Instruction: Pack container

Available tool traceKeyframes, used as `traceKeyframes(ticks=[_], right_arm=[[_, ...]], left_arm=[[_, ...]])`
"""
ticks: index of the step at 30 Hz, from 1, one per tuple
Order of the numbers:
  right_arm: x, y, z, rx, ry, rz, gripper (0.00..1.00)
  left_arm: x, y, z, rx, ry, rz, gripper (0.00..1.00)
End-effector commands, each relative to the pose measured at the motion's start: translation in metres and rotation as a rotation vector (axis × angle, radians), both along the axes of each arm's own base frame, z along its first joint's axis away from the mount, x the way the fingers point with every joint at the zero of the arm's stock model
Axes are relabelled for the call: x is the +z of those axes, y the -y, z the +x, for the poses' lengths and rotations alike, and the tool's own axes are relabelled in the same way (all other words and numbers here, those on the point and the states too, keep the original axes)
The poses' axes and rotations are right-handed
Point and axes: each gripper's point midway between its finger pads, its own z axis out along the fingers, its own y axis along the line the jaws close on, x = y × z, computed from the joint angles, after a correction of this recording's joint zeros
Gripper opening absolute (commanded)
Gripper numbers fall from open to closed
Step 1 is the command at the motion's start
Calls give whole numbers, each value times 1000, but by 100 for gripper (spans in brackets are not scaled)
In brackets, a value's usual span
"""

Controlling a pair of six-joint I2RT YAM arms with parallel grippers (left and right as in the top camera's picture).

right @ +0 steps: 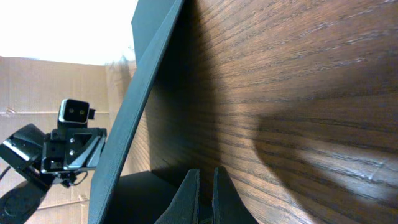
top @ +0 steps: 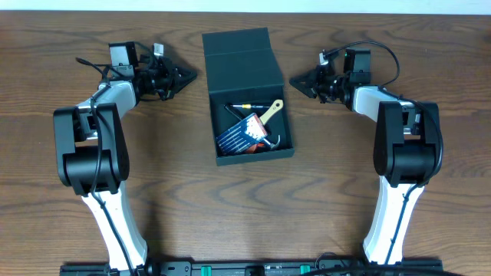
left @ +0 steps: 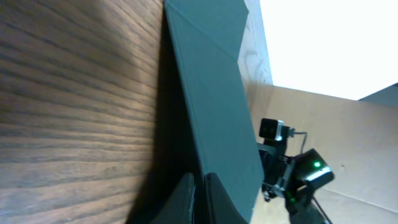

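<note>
The dark teal-black container (top: 234, 70) stands open at the table's middle, its flap lid raised at the back. Inside lie a small blue case of screwdrivers (top: 239, 133), a wooden-handled brush (top: 271, 112) and a pen (top: 249, 105). My left gripper (top: 186, 76) is shut and empty, left of the lid. In the left wrist view its fingers (left: 200, 186) point at the lid's side edge. My right gripper (top: 295, 80) is shut and empty, right of the lid. In the right wrist view its fingers (right: 205, 186) are near the lid's edge (right: 137, 106).
The wooden table (top: 345, 192) lies around the container. Both arms' white and black links stand at left (top: 88, 146) and right (top: 403, 146). Cardboard shows beyond the table in the wrist views.
</note>
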Motion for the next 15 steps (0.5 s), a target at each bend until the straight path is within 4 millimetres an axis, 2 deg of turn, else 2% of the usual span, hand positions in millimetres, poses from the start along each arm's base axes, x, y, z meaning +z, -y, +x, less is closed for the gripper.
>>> traceKeyframes(ticks=[1, 8, 15], right_arm=[[-1, -13, -6, 41, -5, 20, 1], [-2, -34, -13, 92, 16, 7, 1], [-3, -36, -14, 100, 17, 5, 1]], left_arm=[[-6, 10, -7, -26, -50, -53, 6], [-16, 22, -13, -47, -121, -108, 6], [-35, 24, -17, -48, -177, -132, 6]])
